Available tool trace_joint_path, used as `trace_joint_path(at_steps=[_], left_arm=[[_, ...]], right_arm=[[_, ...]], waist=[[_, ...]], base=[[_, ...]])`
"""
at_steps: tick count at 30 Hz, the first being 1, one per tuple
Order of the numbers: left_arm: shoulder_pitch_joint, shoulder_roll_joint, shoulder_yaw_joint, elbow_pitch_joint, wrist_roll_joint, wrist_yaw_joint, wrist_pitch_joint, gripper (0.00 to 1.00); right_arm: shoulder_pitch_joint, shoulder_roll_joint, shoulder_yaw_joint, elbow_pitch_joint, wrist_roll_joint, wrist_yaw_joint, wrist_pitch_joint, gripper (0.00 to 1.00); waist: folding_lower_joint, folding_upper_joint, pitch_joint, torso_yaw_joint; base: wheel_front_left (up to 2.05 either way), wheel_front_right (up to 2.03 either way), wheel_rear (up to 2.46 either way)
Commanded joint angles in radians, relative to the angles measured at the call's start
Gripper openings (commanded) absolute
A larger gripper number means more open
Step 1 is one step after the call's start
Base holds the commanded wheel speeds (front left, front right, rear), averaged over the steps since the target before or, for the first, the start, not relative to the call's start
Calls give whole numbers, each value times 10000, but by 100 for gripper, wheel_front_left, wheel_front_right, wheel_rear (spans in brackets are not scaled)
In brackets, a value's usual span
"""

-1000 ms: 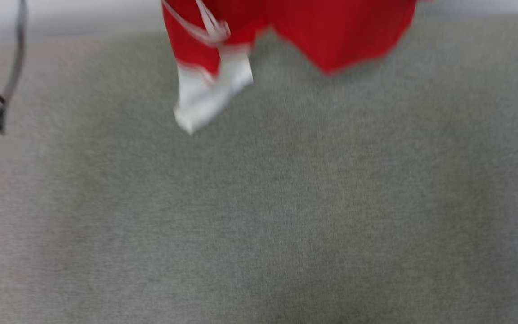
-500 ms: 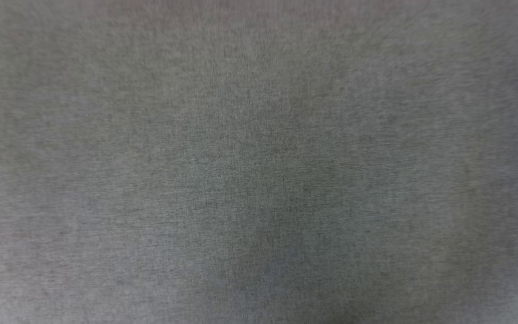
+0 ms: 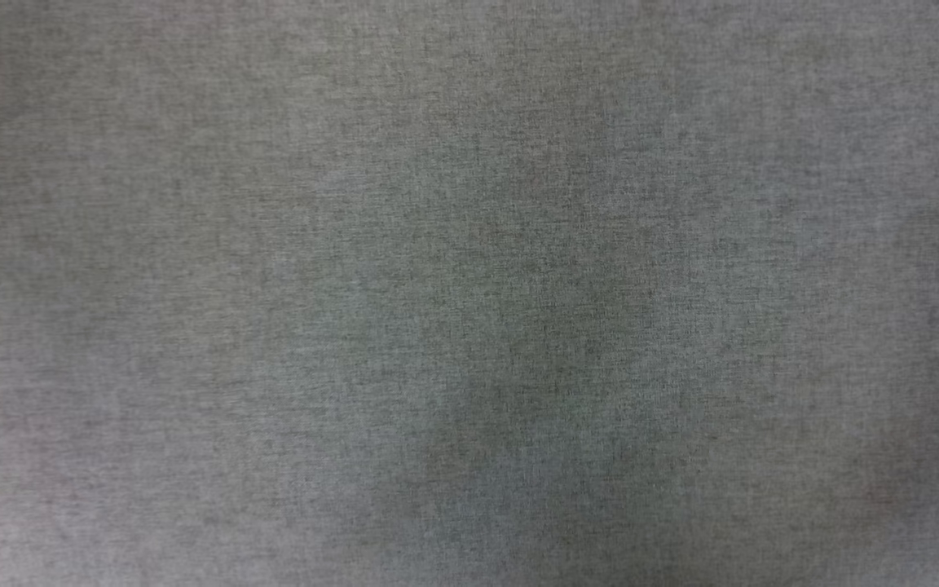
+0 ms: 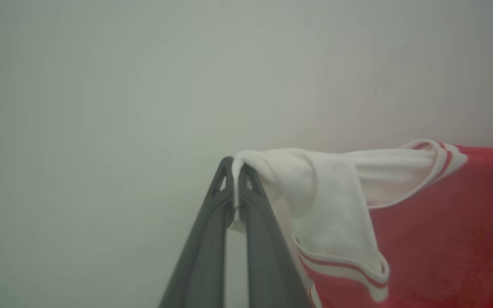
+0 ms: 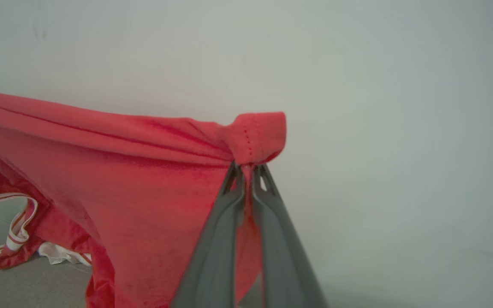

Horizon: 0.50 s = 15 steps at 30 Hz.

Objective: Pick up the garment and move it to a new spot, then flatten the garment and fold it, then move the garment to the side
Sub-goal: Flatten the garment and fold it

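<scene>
The garment (image 4: 443, 222) is a red jersey with white sleeves and red-white striped trim, hanging in the air between both arms. In the left wrist view my left gripper (image 4: 234, 171) is shut on a bunched white sleeve, which drapes off to the right. In the right wrist view my right gripper (image 5: 248, 171) is shut on a red hemmed corner of the garment (image 5: 144, 171). The red cloth stretches away to the left, and a striped end trails down onto the grey surface (image 5: 19, 278).
The head view looks straight down on a grey fabric-covered surface (image 3: 469, 293). Behind both grippers stands a plain pale wall (image 5: 379, 107).
The head camera has tilted down: the hanging red and white garment at the top of the view a second ago has left the picture, which is now grey surface.
</scene>
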State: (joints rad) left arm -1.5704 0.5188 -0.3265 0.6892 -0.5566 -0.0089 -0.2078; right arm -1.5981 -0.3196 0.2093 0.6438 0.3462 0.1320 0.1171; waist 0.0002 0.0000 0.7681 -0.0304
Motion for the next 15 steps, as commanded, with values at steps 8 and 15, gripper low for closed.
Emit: trace_joint_path(at_steps=[8, 15], left_arm=[[2615, -246, 71, 211, -463, -453, -477, 0], [6371, -411, 140, -252, -806, -549, -577, 0]], right_arm=[[2288, -589, 1037, -153, 644, -25, -294, 0], [5962, -859, 1363, -918, 1320, -23, -429, 0]], waist=[[-2, 0, -1338, 208], [-2, 0, -3359, 326]], base=[[0, 0, 0], [0, 0, 0]])
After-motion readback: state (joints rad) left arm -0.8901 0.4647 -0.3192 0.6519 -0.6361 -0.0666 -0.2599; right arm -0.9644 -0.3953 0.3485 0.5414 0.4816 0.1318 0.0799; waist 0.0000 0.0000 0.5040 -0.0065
